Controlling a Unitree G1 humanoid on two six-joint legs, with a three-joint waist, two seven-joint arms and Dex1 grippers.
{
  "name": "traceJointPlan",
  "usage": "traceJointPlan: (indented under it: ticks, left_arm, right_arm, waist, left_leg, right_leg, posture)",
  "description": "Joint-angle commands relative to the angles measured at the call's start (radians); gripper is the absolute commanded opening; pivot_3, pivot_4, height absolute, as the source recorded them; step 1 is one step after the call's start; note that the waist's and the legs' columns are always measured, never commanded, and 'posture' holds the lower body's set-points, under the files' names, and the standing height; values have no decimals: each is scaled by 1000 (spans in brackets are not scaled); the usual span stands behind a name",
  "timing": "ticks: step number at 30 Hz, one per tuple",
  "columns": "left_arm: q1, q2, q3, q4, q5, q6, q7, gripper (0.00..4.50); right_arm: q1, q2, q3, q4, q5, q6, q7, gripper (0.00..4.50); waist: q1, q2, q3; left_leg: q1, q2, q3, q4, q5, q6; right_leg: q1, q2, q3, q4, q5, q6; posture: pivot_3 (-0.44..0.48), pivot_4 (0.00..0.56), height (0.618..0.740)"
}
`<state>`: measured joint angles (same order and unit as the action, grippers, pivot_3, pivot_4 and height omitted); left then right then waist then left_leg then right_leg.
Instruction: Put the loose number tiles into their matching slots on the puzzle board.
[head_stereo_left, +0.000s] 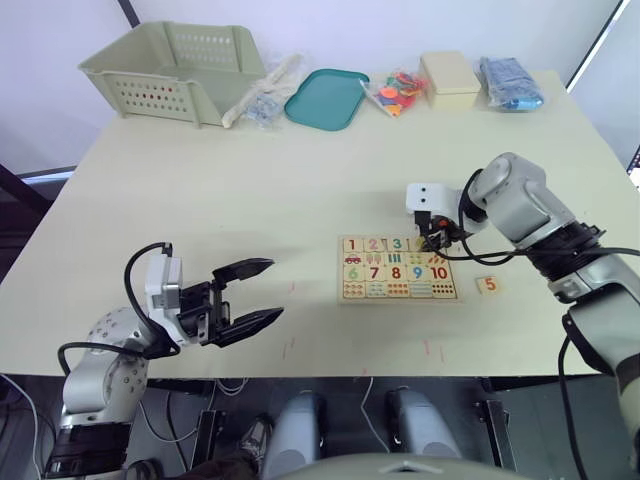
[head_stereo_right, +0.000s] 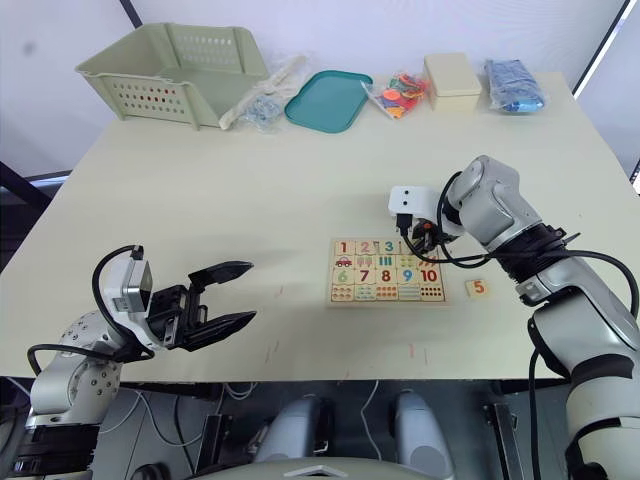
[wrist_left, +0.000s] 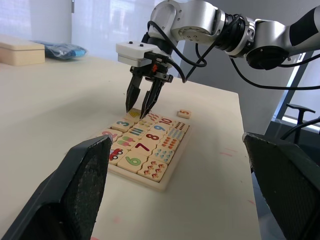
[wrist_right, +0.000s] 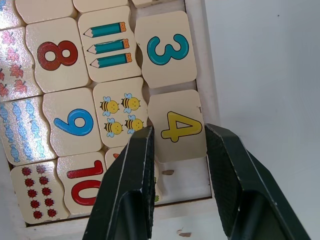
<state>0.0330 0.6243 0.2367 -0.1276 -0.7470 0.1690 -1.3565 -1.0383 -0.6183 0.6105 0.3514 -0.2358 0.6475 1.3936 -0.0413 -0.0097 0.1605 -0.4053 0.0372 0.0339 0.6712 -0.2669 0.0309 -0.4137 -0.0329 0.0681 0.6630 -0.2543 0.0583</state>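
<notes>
Head views: puzzle board (head_stereo_left: 400, 269) lies flat on the table (head_stereo_left: 250, 200), toward the robot's right of centre; top row reads 1, 2, 3, with the far-right end hidden under the right gripper (head_stereo_left: 436, 240). One loose tile, the 5 tile (head_stereo_left: 488, 285), sits on the bare table just off the board's right edge, apart from it. Right wrist view adds what the head views hide: the 4 tile (wrist_right: 178, 126) lies in the top row beside the 3 tile (wrist_right: 167, 49), slightly askew, and the recess (wrist_right: 185, 181) past it at the row's end is bare wood. The right gripper's two black fingers (wrist_right: 129, 190) straddle the 4 tile, one at each side; the jaws are closed on the tile, with a finger pressed against it on both sides, so clamped rather than released. Left wrist view gives the side-on angle: right gripper points straight down over the board's far corner, fingertips at or just above the tile surface; whether they touch the board cannot be told. The same view shows the 5 tile beyond the board, well clear of the fingers. Left gripper (head_stereo_left: 250, 296) hangs low over the table's near edge, well to the left of the board, jaws spread wide, holding nothing. Back of the table: a pale green basket (head_stereo_left: 175, 70), a teal tray (head_stereo_left: 325, 97), a bag of coloured pieces (head_stereo_left: 396, 92), a cream box (head_stereo_left: 449, 78) and a blue packet (head_stereo_left: 510, 83).
</notes>
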Motion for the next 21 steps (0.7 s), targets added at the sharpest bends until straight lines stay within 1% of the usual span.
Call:
traceJointPlan:
  ticks: [1, 21]
  left_arm:
    - [-3, 3, 22, -29, -12, -11, -1, 4500]
    - [3, 0, 25, -27, -8, -19, -1, 4500]
  right_arm:
    - [-36, 2, -25, -16, 1, -13, 8, 1361]
    - [-46, 27, -21, 7, -5, -37, 12, 1361]
  waist:
    - [0, 0, 0]
    - [0, 0, 0]
  left_leg:
    - [0, 0, 0, 0, 0, 0]
    - [0, 0, 0, 0, 0, 0]
  right_leg:
    - [0, 0, 0, 0, 0, 0]
    - [0, 0, 0, 0, 0, 0]
  posture:
    - [0, 150, 740]
    - [0, 150, 740]
